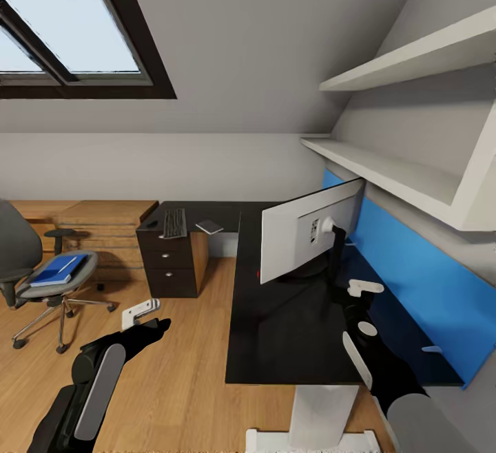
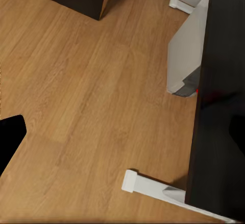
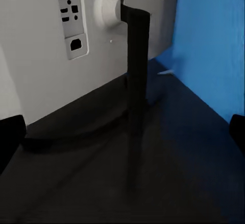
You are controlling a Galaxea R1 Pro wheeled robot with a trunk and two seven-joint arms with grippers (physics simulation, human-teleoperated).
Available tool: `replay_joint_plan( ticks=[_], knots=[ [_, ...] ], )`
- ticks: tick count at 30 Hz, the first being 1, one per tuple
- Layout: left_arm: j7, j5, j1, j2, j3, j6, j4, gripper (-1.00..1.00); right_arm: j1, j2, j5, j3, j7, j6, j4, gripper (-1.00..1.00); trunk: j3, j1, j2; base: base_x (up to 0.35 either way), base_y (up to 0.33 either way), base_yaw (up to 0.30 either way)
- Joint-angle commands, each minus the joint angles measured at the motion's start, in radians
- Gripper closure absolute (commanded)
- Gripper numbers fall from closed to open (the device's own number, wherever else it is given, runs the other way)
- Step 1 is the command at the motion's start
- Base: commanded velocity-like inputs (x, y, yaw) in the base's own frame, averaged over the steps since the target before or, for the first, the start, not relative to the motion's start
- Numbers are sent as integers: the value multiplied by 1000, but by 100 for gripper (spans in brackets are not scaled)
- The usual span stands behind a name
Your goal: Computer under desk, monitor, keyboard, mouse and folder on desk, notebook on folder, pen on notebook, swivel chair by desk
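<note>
Across the long black L-shaped desk (image 1: 289, 329), the grey-backed wide monitor (image 1: 303, 236) at twelve o'clock risked being toppled by the wide-spread, empty right gripper (image 3: 122, 132) aimed at its thin stand (image 3: 137, 70).

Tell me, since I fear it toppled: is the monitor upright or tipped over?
Upright: the monitor stands on the desk, its grey-white back carried by the vertical black stand.

White wall shelves (image 1: 420, 60) above a blue wall panel (image 1: 420, 267)
</note>
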Motion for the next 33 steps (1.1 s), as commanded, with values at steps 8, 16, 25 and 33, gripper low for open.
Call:
replay_joint_plan(
  ticks=[8,16,25,33],
  knots=[
    [11,11,-1,-2,-17,3,-1,-100,112,7,-13,21,-122,197,-242,-100,-2,0,-1,-236,146,0],
    [10,11,-1,-3,-36,3,-1,-100,123,33,-7,36,-137,209,-268,-100,-2,0,-1,-118,289,0],
    [14,10,-1,-1,-89,3,17,-100,126,38,3,64,-142,158,-270,-100,-2,0,-1,228,252,0],
    [14,10,0,-3,-92,3,19,-100,127,42,33,74,-156,153,-270,-100,-2,0,-1,263,236,0]
  ],
)
